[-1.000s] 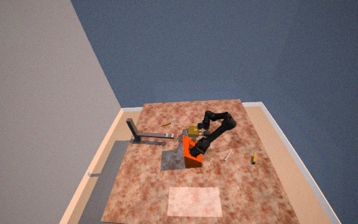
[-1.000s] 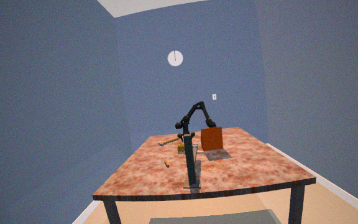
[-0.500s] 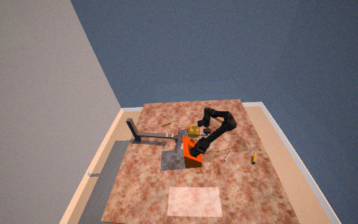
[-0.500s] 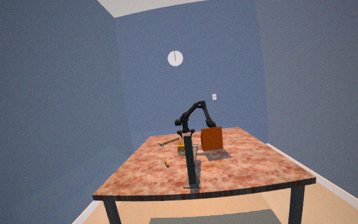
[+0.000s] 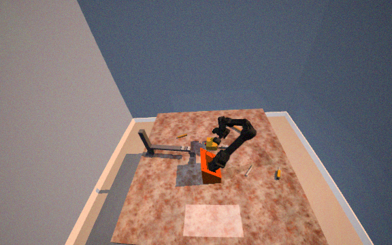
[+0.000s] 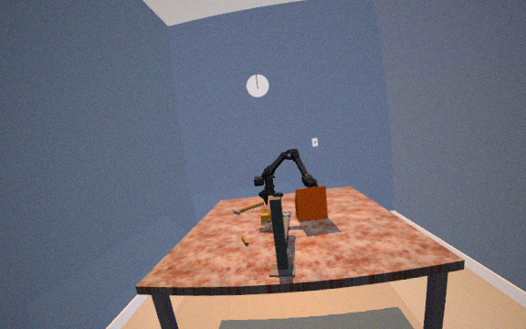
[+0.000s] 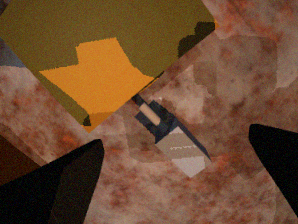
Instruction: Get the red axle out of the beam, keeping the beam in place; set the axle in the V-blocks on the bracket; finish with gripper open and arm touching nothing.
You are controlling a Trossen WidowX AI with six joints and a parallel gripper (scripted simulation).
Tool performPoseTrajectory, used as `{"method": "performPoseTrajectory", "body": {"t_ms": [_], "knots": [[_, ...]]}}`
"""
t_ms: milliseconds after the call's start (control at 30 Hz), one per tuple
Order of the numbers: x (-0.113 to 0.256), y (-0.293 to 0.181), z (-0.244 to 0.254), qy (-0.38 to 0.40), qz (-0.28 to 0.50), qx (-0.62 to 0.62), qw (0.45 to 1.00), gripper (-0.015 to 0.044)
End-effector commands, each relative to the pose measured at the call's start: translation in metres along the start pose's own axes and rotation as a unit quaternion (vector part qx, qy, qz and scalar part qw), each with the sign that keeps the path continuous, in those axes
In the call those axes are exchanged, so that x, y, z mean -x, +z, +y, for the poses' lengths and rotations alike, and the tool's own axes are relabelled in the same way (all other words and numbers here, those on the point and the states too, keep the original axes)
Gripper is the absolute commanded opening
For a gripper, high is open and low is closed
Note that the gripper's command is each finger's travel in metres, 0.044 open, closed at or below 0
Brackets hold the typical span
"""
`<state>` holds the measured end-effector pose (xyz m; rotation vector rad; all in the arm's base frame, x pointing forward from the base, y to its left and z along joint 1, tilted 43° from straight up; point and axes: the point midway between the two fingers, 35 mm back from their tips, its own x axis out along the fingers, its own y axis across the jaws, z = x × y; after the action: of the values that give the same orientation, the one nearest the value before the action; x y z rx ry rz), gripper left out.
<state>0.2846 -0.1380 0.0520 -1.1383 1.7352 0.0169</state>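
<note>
So the tabletop (image 5: 162, 197) (image 6: 354, 256) is showing a blotchy rust-and-cream marbling, and its front edge is looking nearly black. The back wall (image 5: 250, 51) (image 6: 217, 137) is wearing plain dusty blue, and the round clock (image 6: 257, 86) is glowing white on it. The arm (image 5: 238, 141) (image 6: 269, 171) is going all black, honestly, and so are the gripper fingers. The box by its base (image 5: 211, 177) (image 6: 310, 204) is blazing orange, the block (image 5: 211, 144) (image 6: 265, 217) (image 7: 105, 75) is sporting mustard yellow with a brighter orange-yellow patch, and the floor (image 5: 303, 156) (image 6: 309, 299) is looking peachy tan.
</note>
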Motion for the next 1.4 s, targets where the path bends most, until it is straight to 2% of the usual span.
{"method": "performPoseTrajectory", "body": {"t_ms": [0,167,333,700,1100,1167,1367], "knots": [[0.001,0.028,0.009,0.006,-0.004,-0.223,0.975,0.044],[0.002,0.052,0.02,0.008,-0.003,-0.419,0.908,0.044],[0.002,0.075,0.032,0.008,-0.001,-0.59,0.808,0.044],[0.002,0.115,0.061,0.004,0.001,-0.796,0.606,0.044],[0.002,0.137,0.082,-0.001,0.0,-0.953,0.303,0.044],[0.001,0.138,0.083,-0.002,0.0,-0.959,0.283,0.044],[0.001,0.138,0.083,-0.002,0.0,-0.959,0.283,0.044]]}}
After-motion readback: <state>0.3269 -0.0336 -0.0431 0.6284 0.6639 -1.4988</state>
